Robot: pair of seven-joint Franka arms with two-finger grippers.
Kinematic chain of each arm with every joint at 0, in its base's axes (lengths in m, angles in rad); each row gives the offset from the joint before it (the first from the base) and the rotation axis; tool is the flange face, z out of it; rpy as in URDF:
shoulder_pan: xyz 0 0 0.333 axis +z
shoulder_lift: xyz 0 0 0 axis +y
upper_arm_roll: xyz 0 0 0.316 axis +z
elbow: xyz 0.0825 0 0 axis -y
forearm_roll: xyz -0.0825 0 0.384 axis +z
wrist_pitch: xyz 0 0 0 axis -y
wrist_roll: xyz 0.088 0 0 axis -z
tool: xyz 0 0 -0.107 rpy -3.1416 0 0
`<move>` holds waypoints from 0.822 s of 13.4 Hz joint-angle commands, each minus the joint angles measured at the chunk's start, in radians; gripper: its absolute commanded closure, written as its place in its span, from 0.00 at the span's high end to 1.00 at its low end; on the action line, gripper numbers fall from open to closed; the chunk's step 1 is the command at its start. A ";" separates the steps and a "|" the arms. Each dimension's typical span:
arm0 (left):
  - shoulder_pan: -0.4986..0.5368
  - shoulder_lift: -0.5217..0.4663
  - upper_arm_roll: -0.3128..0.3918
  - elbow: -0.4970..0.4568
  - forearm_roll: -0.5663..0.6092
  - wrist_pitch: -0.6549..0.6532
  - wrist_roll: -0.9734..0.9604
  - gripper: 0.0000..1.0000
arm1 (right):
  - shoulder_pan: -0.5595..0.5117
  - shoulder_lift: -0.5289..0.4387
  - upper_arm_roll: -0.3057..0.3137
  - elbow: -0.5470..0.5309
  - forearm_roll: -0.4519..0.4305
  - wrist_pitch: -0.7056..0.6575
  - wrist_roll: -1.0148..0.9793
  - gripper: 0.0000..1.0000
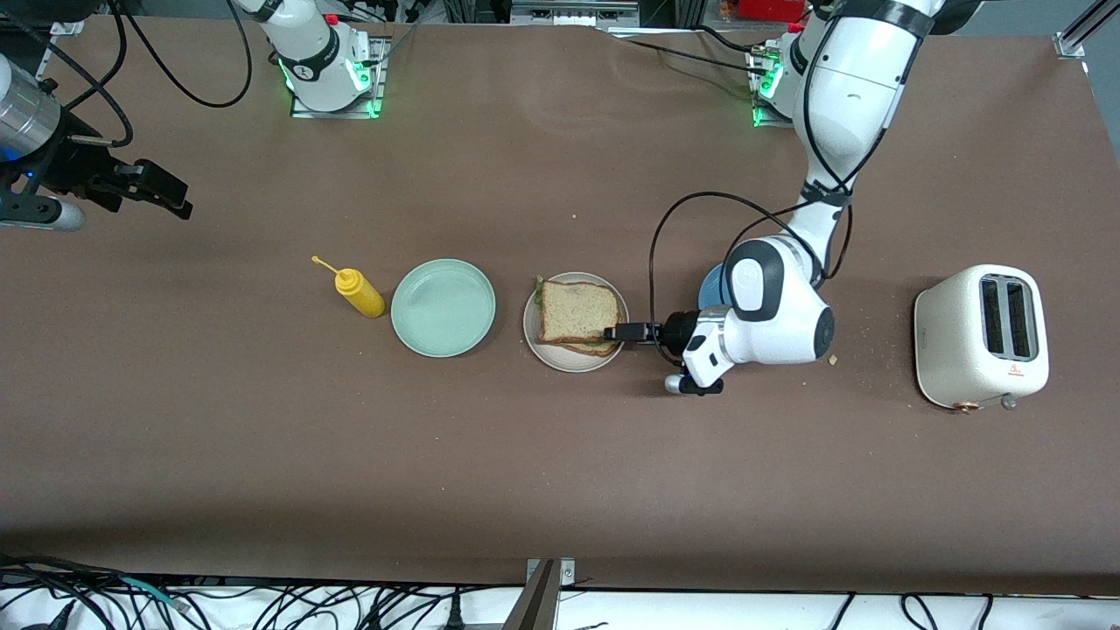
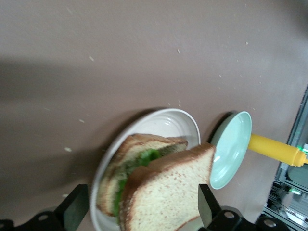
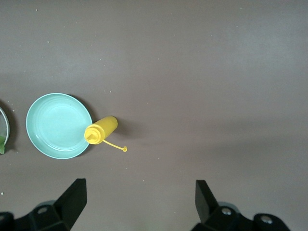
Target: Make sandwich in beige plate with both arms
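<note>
On a wide brown worktop (image 1: 560, 490), two white robot arms stand at their bases along one edge, the left arm (image 1: 844, 96) bent down low toward the middle of the surface and the right arm (image 1: 306, 52) waiting with its reach drawn off toward its own end. A cream two-slot toaster (image 1: 980, 337) sits toward the left arm's end of the worktop, well apart from the dishes. Near the centre lies the beige plate (image 1: 535, 337), carrying the sandwich (image 1: 577, 313): a top slice of light-brown bread set askew over a lower slice, with ruffled green lettuce showing between them in the left wrist view. The left end effector (image 1: 619, 332) is above the plate's rim on the toaster's side, its fingers (image 2: 74, 209) spread wide on either flank of the top slice and not pressing it. Beside the beige plate, toward the right arm's end, rests a mint-green plate (image 1: 443, 307), and just beside that a yellow squeeze bottle (image 1: 360, 293) lies with its capped nozzle pointing away. A blue plate (image 1: 710, 289) is mostly hidden under the left arm's wrist. The right end effector (image 1: 162, 194) hangs over bare worktop at the right arm's end, fingers parted and holding nothing.
</note>
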 commanded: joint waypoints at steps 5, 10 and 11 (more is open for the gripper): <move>0.084 -0.149 0.034 -0.055 0.398 -0.025 -0.157 1.00 | -0.007 0.007 0.004 0.020 -0.002 -0.014 0.005 1.00; 0.100 -0.261 0.129 -0.086 0.694 -0.113 -0.162 1.00 | -0.007 0.007 0.004 0.020 -0.002 -0.014 0.005 1.00; 0.106 -0.288 0.140 -0.092 0.757 -0.136 -0.162 1.00 | -0.007 0.007 0.004 0.020 -0.002 -0.014 0.005 1.00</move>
